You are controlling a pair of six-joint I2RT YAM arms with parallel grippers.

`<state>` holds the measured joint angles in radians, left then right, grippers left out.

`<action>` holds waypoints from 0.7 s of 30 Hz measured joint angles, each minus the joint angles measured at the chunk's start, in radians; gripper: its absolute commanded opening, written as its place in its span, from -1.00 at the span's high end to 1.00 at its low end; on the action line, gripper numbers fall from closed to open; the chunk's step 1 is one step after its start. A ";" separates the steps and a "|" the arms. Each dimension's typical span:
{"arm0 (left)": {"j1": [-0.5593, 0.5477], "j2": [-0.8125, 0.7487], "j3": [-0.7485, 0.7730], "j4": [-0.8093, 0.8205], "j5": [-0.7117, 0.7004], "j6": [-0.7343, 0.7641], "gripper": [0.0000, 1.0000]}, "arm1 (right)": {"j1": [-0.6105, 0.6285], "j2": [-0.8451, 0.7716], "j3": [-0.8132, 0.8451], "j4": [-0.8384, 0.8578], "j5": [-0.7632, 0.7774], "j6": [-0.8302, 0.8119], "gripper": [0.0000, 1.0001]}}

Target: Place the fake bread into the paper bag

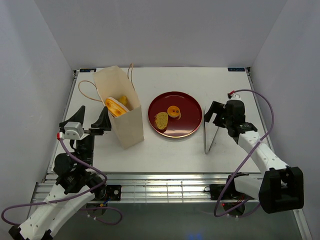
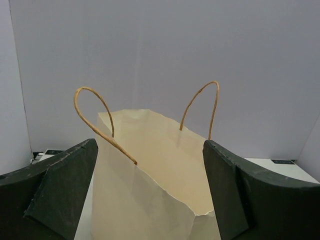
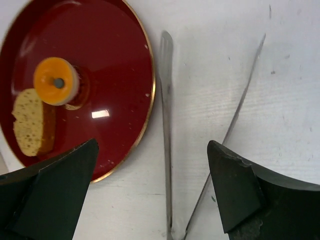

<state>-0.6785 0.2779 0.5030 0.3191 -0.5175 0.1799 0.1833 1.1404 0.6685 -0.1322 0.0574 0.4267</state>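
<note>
Jaws spread, your right gripper hangs over the metal tongs beside the plate. The likely next move is drawing back from them, not carrying the donut and the slice to the paper bag, which your left gripper faces, jaws also spread.

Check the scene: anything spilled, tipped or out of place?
Nothing spilled. The paper bag stands upright with bread inside; slice and donut sit on the plate. Only oddity: metal tongs lying open beside the plate.
</note>
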 measured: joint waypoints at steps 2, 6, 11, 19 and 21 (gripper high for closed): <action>0.000 0.024 0.018 -0.023 -0.012 -0.018 -0.96 | 0.000 -0.013 0.058 -0.027 -0.017 -0.018 -0.81; 0.000 0.121 0.133 -0.132 -0.056 -0.077 -0.96 | 0.000 -0.026 0.197 -0.073 -0.066 -0.055 -0.80; -0.003 0.256 0.334 -0.261 -0.093 -0.140 -0.96 | 0.000 -0.025 0.381 -0.131 -0.088 -0.096 -0.80; -0.004 0.406 0.538 -0.471 -0.181 -0.235 -0.96 | 0.036 -0.002 0.581 -0.198 -0.025 -0.117 -0.80; -0.004 0.448 0.575 -0.529 -0.198 -0.259 -0.96 | 0.043 -0.002 0.586 -0.216 -0.008 -0.121 -0.80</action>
<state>-0.6827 0.7261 1.0775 -0.2096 -0.7158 -0.0795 0.2268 1.1385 1.2541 -0.3485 0.0494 0.3054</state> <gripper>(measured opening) 0.979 0.904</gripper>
